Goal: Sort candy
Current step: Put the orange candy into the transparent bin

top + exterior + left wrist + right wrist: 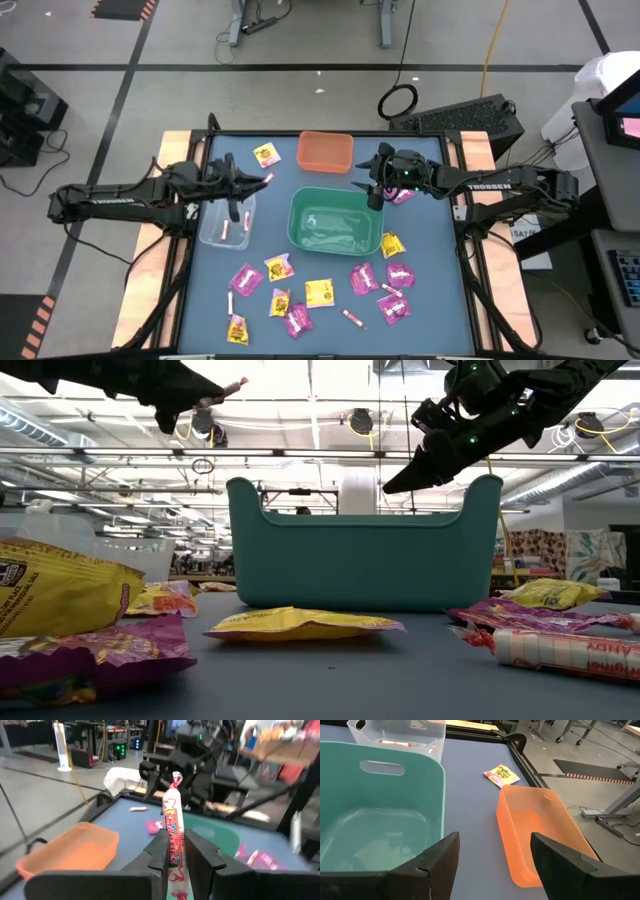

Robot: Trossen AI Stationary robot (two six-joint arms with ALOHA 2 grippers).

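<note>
My left gripper (258,181) hangs above the table's far left part, beside the clear bin (227,220), shut on a pink-white candy stick (173,820). Two more sticks lie in the clear bin. My right gripper (374,192) is open and holds nothing; it hangs over the gap between the green bin (335,222) and the orange bin (325,151). Several magenta and yellow candy packets (320,292) lie flat on the near part of the table. My left gripper pinches the candy stick's lower half (174,851) between its two fingers (161,851). The stick lies along the fingers, and its twisted end (176,777) sticks out well past the fingertips. The fingers point about level toward the table's right, and the stick is lifted clear of the table.
A yellow packet (267,154) lies near the far edge, left of the orange bin. A magenta packet (403,196) lies under my right arm. A yellow packet (391,243) rests by the green bin's right side. In the low view, packets (300,624) lie before the green bin (365,550).
</note>
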